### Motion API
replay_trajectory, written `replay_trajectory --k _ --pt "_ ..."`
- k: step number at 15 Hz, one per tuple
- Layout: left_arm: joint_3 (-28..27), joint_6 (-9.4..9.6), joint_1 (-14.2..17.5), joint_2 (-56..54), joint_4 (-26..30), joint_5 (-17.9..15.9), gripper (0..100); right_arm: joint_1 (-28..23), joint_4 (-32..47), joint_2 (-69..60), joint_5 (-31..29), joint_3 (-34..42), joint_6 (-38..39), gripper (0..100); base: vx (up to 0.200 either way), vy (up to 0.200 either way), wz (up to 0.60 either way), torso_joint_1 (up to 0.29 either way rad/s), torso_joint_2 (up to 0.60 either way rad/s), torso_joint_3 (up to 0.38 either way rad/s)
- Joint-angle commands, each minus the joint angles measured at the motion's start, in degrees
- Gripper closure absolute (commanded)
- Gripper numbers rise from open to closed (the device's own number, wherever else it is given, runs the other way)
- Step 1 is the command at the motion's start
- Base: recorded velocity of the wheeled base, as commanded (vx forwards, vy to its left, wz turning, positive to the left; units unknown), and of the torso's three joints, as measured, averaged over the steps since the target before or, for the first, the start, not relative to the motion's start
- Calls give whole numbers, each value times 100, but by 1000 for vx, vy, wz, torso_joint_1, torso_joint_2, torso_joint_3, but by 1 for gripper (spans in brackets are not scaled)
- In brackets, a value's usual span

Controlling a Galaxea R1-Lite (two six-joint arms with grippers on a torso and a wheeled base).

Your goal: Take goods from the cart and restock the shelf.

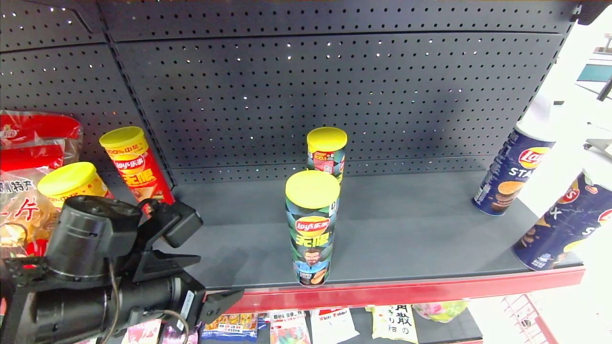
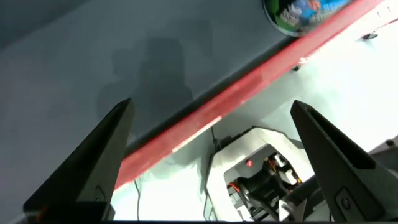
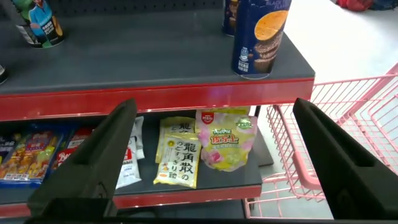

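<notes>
On the dark grey shelf [image 1: 406, 229], two green chip cans with yellow lids stand upright at the middle, one near the front [image 1: 311, 229] and one behind it [image 1: 326, 153]. My left gripper [image 1: 201, 282] hangs open and empty at the shelf's red front edge, to the left of the front can. In the left wrist view the left gripper [image 2: 211, 106] has its fingers spread wide over the red edge, with the green can's base [image 2: 305, 12] farther off. My right gripper [image 3: 212, 104] is open and empty, below and in front of the shelf [image 3: 155, 56]. Beside it stands the pink wire cart [image 3: 360, 124].
Two red cans [image 1: 136, 165] and snack bags [image 1: 28, 157] fill the shelf's left end. Two blue cans [image 1: 514, 172] stand at the right end, one [image 3: 258, 37] close to the front edge. Snack packets [image 3: 180, 152] lie on the lower shelf. Bare board lies between the can groups.
</notes>
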State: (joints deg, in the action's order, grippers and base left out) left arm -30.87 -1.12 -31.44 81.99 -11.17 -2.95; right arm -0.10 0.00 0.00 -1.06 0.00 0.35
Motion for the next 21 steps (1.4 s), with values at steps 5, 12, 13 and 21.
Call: replay_trajectory --k 5,12,13,21 --pt "-728 -2 -3 1170 0 154 0 1 0 9 1 0 0 0 0 0 0 0 0 0" --pt "-1273 -99 -354 1671 18 313 0 1 0 9 1 0 0 0 0 0 0 0 0 0" --pt "-1308 -99 -372 1759 18 357 0 1 0 9 1 0 0 0 0 0 0 0 0 0" --pt "-1396 -99 -416 1943 18 480 0 1 0 9 1 0 9 0 0 0 0 0 0 0"
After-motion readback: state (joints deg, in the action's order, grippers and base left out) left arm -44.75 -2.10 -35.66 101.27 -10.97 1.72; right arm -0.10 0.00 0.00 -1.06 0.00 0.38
